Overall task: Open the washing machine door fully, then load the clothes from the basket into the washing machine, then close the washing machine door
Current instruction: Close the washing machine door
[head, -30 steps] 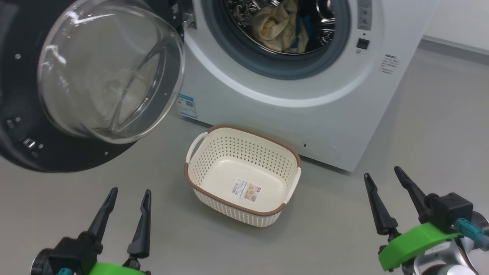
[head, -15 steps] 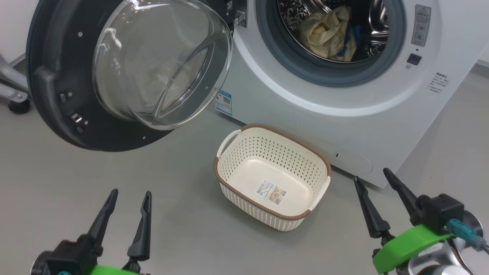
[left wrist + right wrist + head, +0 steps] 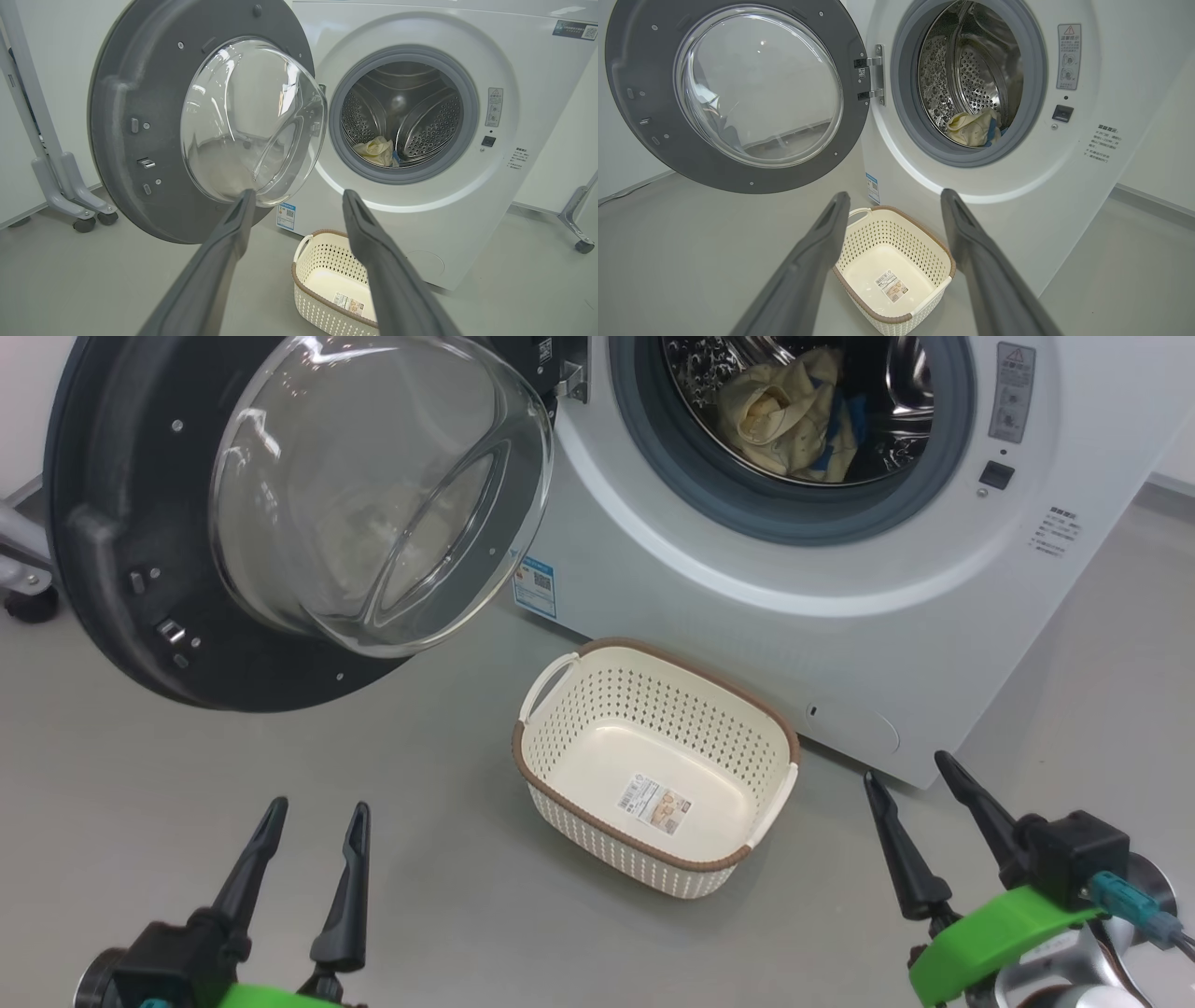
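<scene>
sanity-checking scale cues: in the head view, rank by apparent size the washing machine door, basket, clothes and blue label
1. washing machine door, also nearest the camera
2. basket
3. clothes, farther back in the drum
4. blue label

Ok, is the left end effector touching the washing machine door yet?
Apart. The head view shows grey floor between the left end effector and the washing machine door, at its black frame; the jaws stand open, holding nothing.

The washing machine door (image 3: 121, 569) hangs wide open, cream-yellow clothes (image 3: 780, 415) in the drum, the basket (image 3: 644, 709) bare on the floor
</scene>
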`<state>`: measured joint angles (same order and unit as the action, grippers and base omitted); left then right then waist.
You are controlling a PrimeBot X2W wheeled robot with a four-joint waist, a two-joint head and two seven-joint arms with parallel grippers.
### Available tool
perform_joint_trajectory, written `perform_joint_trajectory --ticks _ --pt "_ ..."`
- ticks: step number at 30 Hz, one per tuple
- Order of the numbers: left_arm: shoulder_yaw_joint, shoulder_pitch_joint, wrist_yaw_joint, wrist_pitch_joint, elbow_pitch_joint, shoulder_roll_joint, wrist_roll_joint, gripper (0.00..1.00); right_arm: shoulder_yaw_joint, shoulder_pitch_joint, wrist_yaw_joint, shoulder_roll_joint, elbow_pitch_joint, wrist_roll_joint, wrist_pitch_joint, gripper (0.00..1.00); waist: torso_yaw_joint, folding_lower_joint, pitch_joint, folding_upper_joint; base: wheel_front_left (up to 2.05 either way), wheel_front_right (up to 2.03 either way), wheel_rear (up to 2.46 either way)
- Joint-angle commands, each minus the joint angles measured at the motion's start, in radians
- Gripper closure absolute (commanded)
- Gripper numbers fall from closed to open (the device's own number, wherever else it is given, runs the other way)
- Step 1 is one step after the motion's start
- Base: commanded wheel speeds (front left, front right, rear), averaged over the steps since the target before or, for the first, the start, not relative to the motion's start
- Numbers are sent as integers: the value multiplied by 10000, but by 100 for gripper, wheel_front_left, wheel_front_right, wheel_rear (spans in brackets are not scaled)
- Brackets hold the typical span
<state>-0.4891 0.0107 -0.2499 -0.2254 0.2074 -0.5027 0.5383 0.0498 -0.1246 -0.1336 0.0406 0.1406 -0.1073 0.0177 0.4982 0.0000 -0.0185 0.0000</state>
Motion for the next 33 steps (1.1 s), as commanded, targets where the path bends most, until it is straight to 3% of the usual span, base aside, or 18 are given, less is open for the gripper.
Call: perform_joint_trajectory --ticks 1,10,11,12,13,15,22,27,33 --pt "472 419 -3198 -41 329 -222 39 0 218 503 29 97 315 -65 -50 0 -20 0 -4 0 0 0 0" --pt "486 427 -3088 -94 339 -118 169 0 189 492 29 97 324 -37 -19 0 -77 0 41 0 0 0 0" --pt "500 423 -3039 -106 353 -89 228 18 192 485 29 97 320 -42 -20 0 -82 0 56 0 0 0 0" --pt "536 427 -3009 -123 368 -64 271 50 194 479 29 97 319 -46 -23 0 -88 0 68 0 0 0 0" --pt "559 432 -2981 -135 372 -64 289 64 197 476 29 97 319 -47 -26 0 -93 0 75 0 0 0 0" --pt "615 452 -2902 -153 400 -36 382 100 207 476 29 97 320 -57 -30 0 -114 0 90 0 0 0 0" --pt "1177 694 -2493 -240 645 276 1096 100 209 464 29 97 339 -83 -28 0 -317 0 93 0 0 0 0" --pt "2261 977 -1430 -316 687 857 2596 100 211 453 29 97 355 -94 -11 0 -500 0 108 0 0 0 0" --pt "3514 1530 -146 -341 131 1129 4120 100 219 469 29 97 393 -92 24 0 -759 0 81 0 0 0 0"
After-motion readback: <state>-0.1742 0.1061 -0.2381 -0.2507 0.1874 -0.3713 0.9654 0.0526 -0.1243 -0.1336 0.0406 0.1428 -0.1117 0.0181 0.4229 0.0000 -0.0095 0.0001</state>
